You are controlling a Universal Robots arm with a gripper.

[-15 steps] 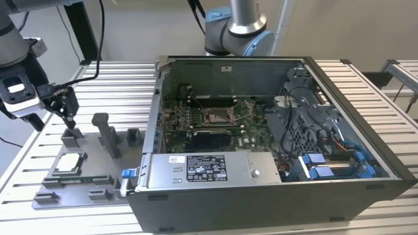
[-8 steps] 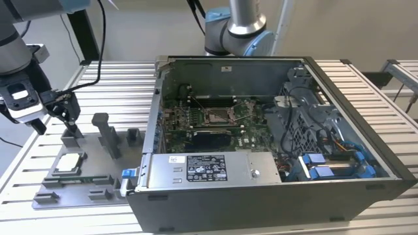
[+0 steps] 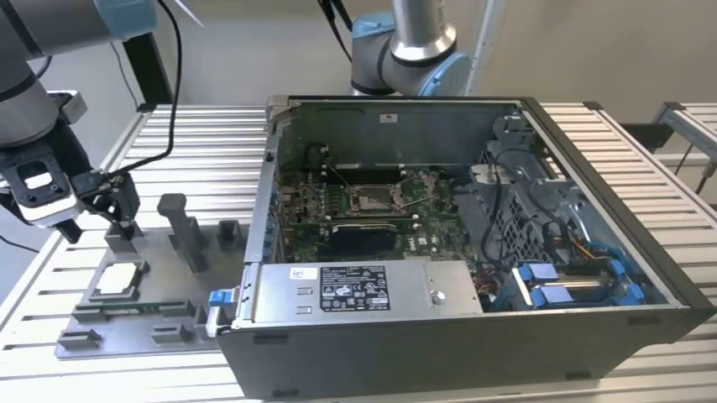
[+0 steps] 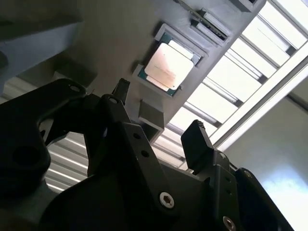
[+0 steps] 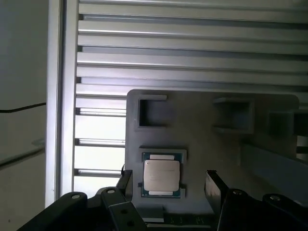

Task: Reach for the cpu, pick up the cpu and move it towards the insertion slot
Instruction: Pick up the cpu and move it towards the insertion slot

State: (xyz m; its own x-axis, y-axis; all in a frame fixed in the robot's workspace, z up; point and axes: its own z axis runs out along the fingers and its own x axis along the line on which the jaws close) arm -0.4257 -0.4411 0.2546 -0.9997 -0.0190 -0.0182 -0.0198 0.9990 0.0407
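Observation:
The cpu is a small square chip with a pale metal top, lying flat in a recess of the grey fixture plate at the exterior view's left. My gripper hovers just above and behind it, open and holding nothing. In both wrist views the cpu lies beyond the spread black fingers, in line with the gap between them. The insertion slot, a silver-framed square socket, sits on the green board inside the open computer case.
Upright grey blocks stand on the fixture plate close to my gripper. The tall wall of the case rises between the plate and the socket. A second arm stands behind the case. Everything rests on a slatted metal table.

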